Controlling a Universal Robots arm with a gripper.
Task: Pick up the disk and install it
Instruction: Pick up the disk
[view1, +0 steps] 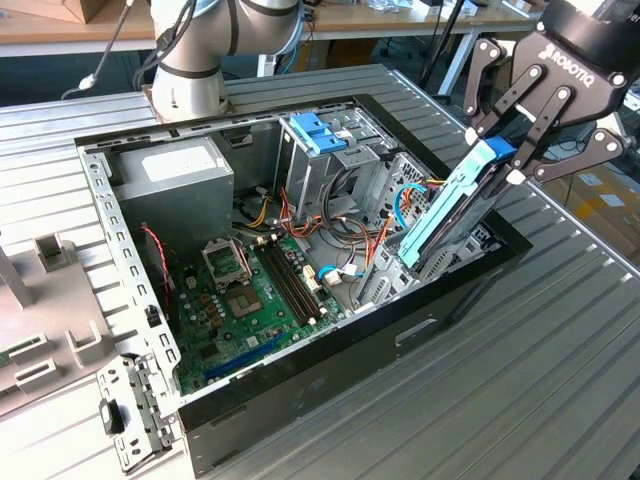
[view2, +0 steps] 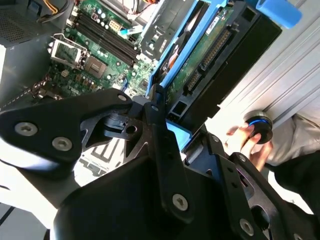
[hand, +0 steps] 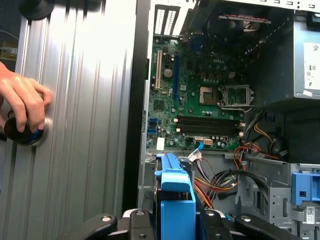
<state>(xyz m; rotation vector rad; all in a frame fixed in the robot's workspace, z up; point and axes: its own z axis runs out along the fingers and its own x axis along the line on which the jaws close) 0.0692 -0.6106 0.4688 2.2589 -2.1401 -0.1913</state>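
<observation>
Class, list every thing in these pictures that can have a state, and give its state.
Computer case, lying on its side, cover off.
Disk, gripped, tilted, lower end inside the computer case.
End effector, shut on the disk.
Hand, resting on a round knob.

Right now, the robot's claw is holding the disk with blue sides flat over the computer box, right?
Not flat. The exterior view shows the gripper holding the disk steeply tilted, its lower end dipping into the computer box.
</observation>
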